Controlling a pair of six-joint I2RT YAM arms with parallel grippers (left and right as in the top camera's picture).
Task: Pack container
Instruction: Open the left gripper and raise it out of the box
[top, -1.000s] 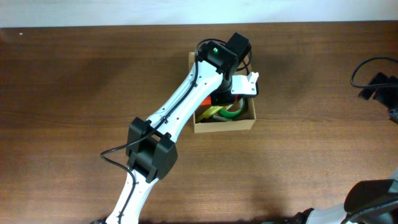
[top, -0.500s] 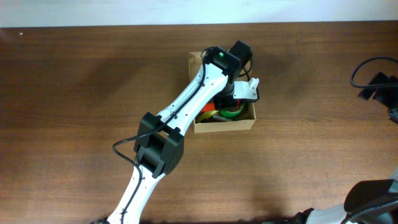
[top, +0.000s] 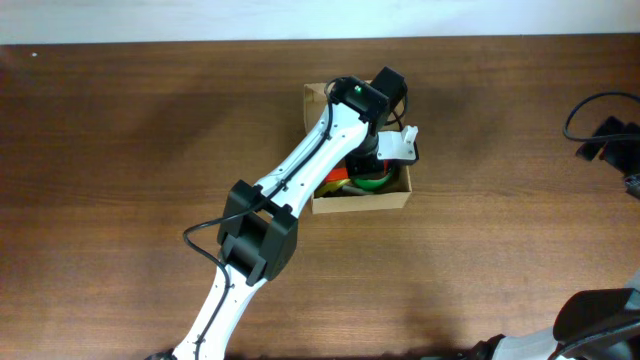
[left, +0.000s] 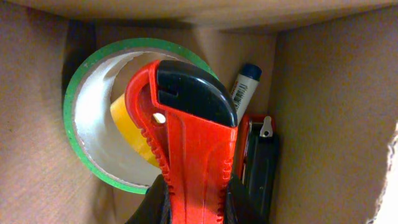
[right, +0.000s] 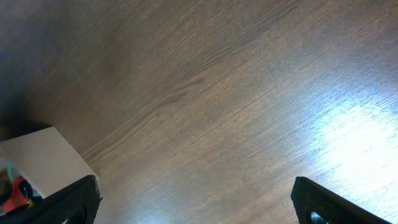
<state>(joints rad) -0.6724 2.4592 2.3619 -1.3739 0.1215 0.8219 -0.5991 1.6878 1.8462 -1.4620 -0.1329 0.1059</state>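
From overhead, the container (top: 360, 202), a tan cardboard box, sits open on the brown wooden worktop (top: 130, 150). The left arm (top: 300, 172) reaches diagonally over the container's near-left corner, and its wrist dips inside. A green tape roll (top: 378, 183) shows just inside the container's front wall. The right arm (top: 600, 318) is well apart from the container, off to its right and nearer the camera's lower edge. Black cables (top: 598, 128) lie far to the container's right.

The left wrist camera looks down into the container. The left gripper (left: 193, 202) is clamped on a red utility knife (left: 186, 137) with a black nose, which hangs over the contents. Against the container's left wall the green tape roll stands out clearly, with something yellow (left: 127, 127) inside its ring (possibly a smaller roll). To the right of the roll lie a marker (left: 245, 87) with a dark blue cap and, beside it, a black and red tool (left: 260, 165) that I cannot identify.

The right wrist camera sees bare worktop. The right gripper (right: 196, 208) has its fingers (right: 74, 200) spread wide with nothing between them. Part of the open container shows at the left edge.
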